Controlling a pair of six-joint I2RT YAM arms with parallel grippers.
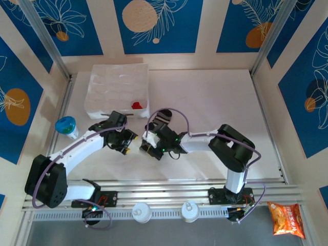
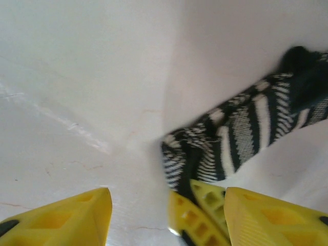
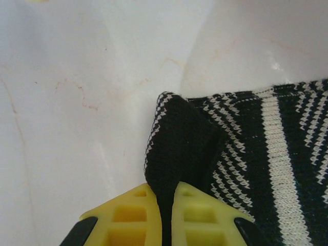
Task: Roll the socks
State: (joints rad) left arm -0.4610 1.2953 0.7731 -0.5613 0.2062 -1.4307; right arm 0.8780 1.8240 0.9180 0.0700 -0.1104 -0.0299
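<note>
A white table (image 1: 220, 102) walled by blue leaf-print panels holds the work. The striped sock (image 3: 266, 148) lies near the middle, just ahead of both arms, and the right gripper (image 3: 164, 197) is pinched tight on its black end — fabric squeezed between the yellow fingers. From that pinch the sock's length runs away under the right wrist toward the far side. The left gripper (image 2: 168, 200) stands parted and empty just beside the same end, so a roll would likely travel along that axis (the right arm has the start). The knit shows black and pale bands, slightly rumpled. The red sock (image 1: 136, 105) sits in a tray (image 1: 102, 82) compartment, well apart.
</note>
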